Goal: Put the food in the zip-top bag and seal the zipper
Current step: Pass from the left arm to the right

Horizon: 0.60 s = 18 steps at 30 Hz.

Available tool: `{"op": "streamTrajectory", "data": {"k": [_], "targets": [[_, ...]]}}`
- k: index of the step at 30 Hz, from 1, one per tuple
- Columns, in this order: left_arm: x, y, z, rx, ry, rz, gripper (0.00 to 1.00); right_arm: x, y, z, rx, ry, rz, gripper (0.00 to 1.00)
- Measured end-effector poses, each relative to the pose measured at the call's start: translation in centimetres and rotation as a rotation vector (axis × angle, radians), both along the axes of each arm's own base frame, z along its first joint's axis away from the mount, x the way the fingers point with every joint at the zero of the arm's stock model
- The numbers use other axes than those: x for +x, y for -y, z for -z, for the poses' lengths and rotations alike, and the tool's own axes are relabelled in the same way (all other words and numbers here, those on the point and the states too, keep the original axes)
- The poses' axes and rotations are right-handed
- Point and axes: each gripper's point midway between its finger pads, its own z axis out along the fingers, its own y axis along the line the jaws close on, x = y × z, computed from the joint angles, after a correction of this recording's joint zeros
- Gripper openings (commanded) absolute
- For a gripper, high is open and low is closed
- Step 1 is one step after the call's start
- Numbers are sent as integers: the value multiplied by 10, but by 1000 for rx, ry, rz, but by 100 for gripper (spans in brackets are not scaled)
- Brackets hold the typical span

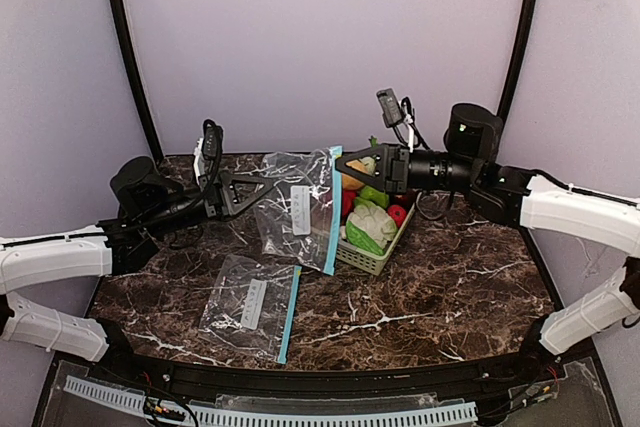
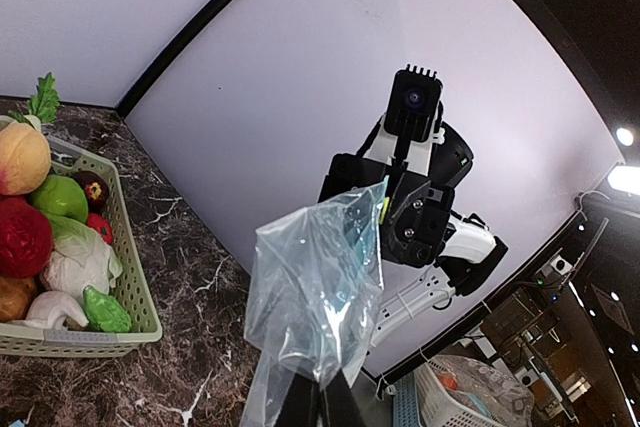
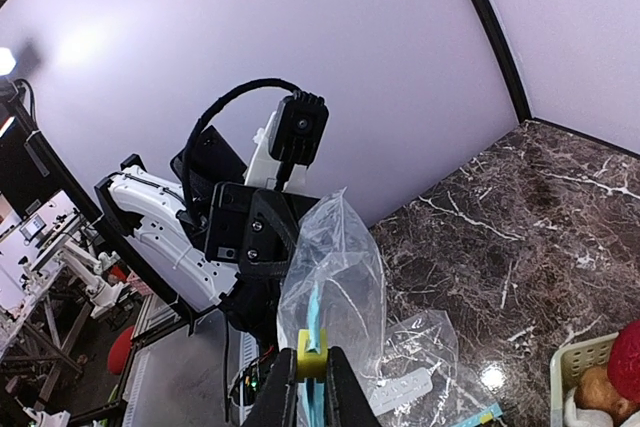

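Step in hand: the bag (image 1: 298, 209) is held up between both arms. No food is seen inside it, so filling is judged not yet begun.
Left gripper (image 1: 266, 188): the jaws are clamped on the bag's clear side; in the left wrist view the film (image 2: 315, 287) rises straight out from between them.
Right gripper (image 1: 339, 160): the jaws are closed on the zipper (image 1: 333, 212) edge. In the right wrist view the blue strip (image 3: 313, 312) is pinched between them, with a yellow-green piece just above the tips; whether that is a slider cannot be told.
Bag: it is spread between the two sets of jaws and hangs below both. Whether its lower end touches the table (image 1: 450, 287) cannot be told, nor whether the mouth is open or zipped.
Food (image 1: 372, 219): it is heaped in the basket (image 1: 372, 259), just below the right jaws and on the far side of the bag from the left jaws.
Spare bag (image 1: 248, 305): it lies flat on the table, below the left jaws and apart from them.
Next move: an open mouth is called for first. One gripper is then needed for the food, and the right is judged the nearer. The left grip alone would have to keep the mouth up and parted.
Risk: thin film is likely to sag or fold shut once one side is released.
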Motion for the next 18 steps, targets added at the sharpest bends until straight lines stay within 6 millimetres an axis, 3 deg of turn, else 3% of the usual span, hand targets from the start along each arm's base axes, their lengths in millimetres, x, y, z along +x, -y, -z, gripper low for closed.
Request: {"op": "streamTrajectory", "data": {"k": [4,8,9,10,11,12,14,16,18], "targets": [[0,0,1,1,-1,0,1,-1,-1,-3,7,5,-3,0],[0,0,2,2,-3,0,4,-2,-2,-4,10,11,-6,0],[0,0,3,5,-5,0,17,-2,-2,-4,9,12,-6,0],[0,0,4,10,-10,-1,39,-2,-2,-4,8,12,-5,0],[1,0,6,19,-7,-4,49,-2,-2,-4,7,14,-4,0],[1,0,11,34,-19,-6,69,-1,-1,-4,4,18,-1,0],[4,1,24,93,-40,-17,86,0,-1,-2,-7,24,9,0],[7,-1,36,169,-53,-40,96,1,1,3,-35,27,23,0],[12,-7,42,272,-54,-83,98,3,3,8,-67,31,39,0]]}}
